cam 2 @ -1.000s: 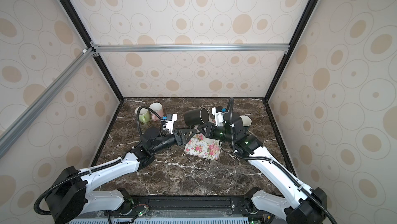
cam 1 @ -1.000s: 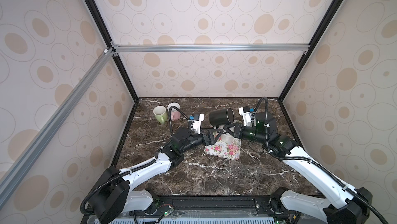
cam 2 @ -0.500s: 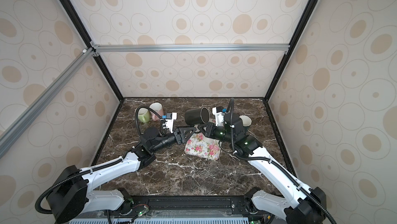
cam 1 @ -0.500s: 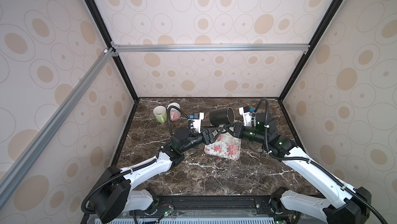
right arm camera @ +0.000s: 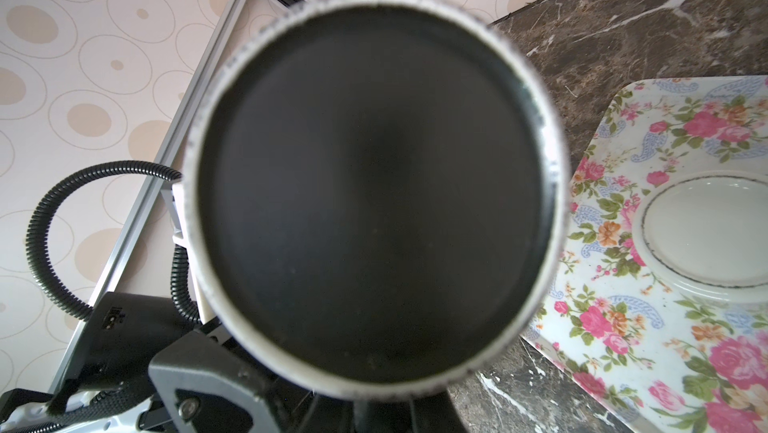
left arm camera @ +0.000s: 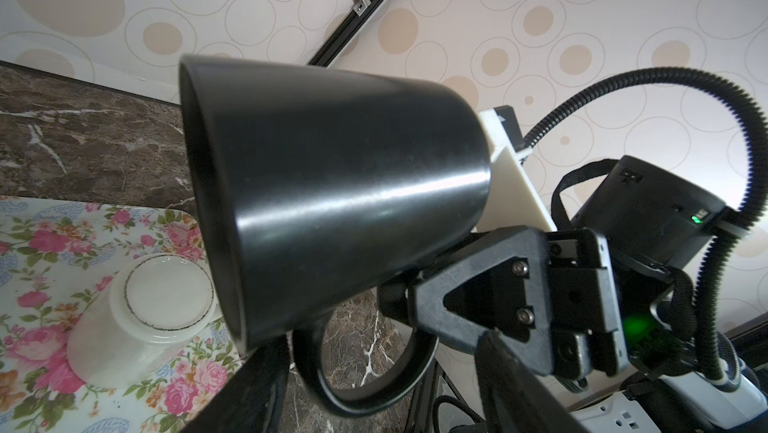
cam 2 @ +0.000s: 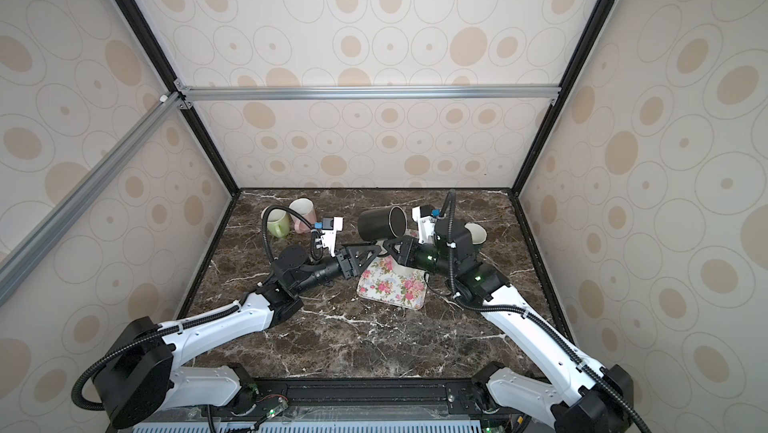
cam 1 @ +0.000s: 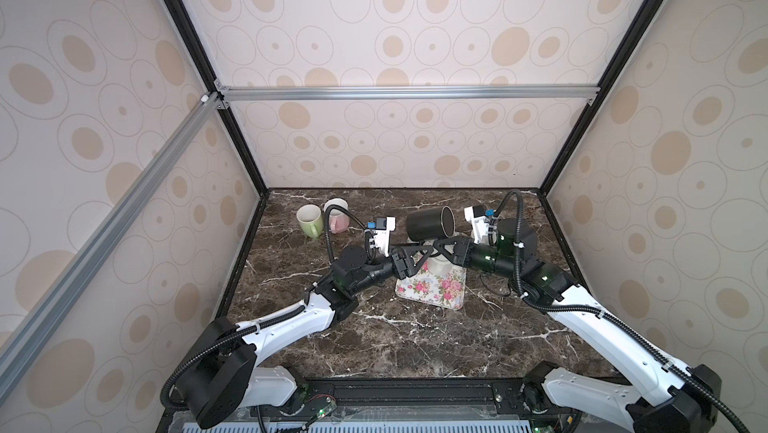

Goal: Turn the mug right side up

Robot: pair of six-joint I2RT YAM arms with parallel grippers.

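Note:
The black mug (cam 1: 430,223) (cam 2: 382,223) hangs on its side above the marble table, level with the far edge of the floral tray (cam 1: 432,291). My right gripper (cam 1: 438,250) is shut on its handle, and the mug's white-ringed base (right arm camera: 374,186) fills the right wrist view. My left gripper (cam 1: 424,254) (left arm camera: 382,389) faces it, open. The handle ring (left arm camera: 365,368) sits between the left fingers (left arm camera: 266,389), with a gap on one side. The mug's mouth points away from the right arm.
A white cup (left arm camera: 153,318) stands upside down on the floral tray (left arm camera: 41,244), right under both grippers. A green mug (cam 1: 309,221) and a pink mug (cam 1: 336,215) stand upright at the back left. Another mug (cam 2: 476,235) stands behind my right wrist.
The left jaws have narrowed a little around the handle. The mug and the right arm have stayed where they were.

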